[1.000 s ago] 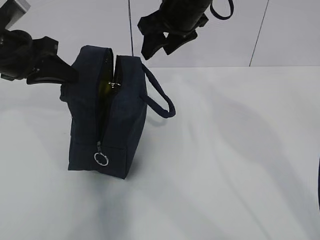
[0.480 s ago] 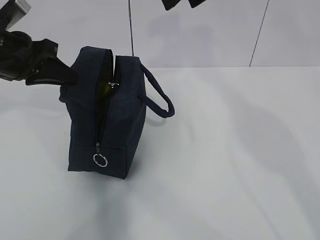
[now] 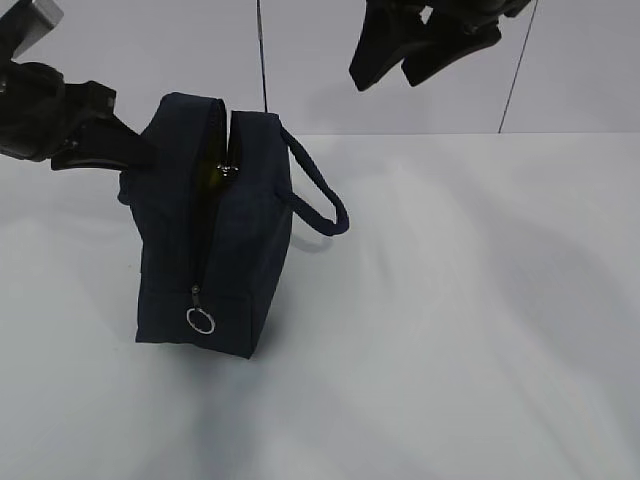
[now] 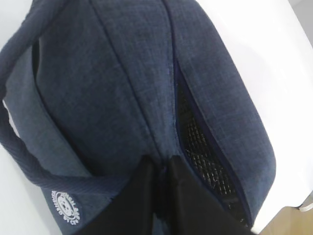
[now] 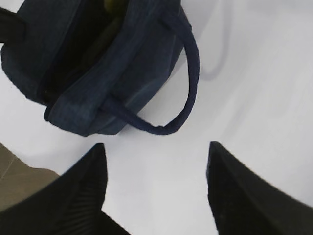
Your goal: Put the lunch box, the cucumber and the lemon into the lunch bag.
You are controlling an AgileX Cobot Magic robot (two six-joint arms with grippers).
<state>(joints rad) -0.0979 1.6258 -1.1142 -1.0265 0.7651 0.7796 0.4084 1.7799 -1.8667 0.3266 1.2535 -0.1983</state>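
Exterior view: one lunch bag [image 3: 215, 225], one visible handle.

You have a plain white surface [image 3: 450, 320] with soft shadows across it, meeting a pale wall [image 3: 580, 60] along its far edge; thin dark vertical seams [image 3: 262, 55] run down that wall's panels

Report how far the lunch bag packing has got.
Looks done: no lunch box, cucumber or lemon lies on the white table; something yellow-green shows through the open zipper of the lunch bag, though the contents cannot be confirmed. In hand: the left gripper is shut on the bag's fabric, while the right gripper hangs open and empty above. Left: perhaps only releasing the bag; the zipper, ring pull low, stands open.
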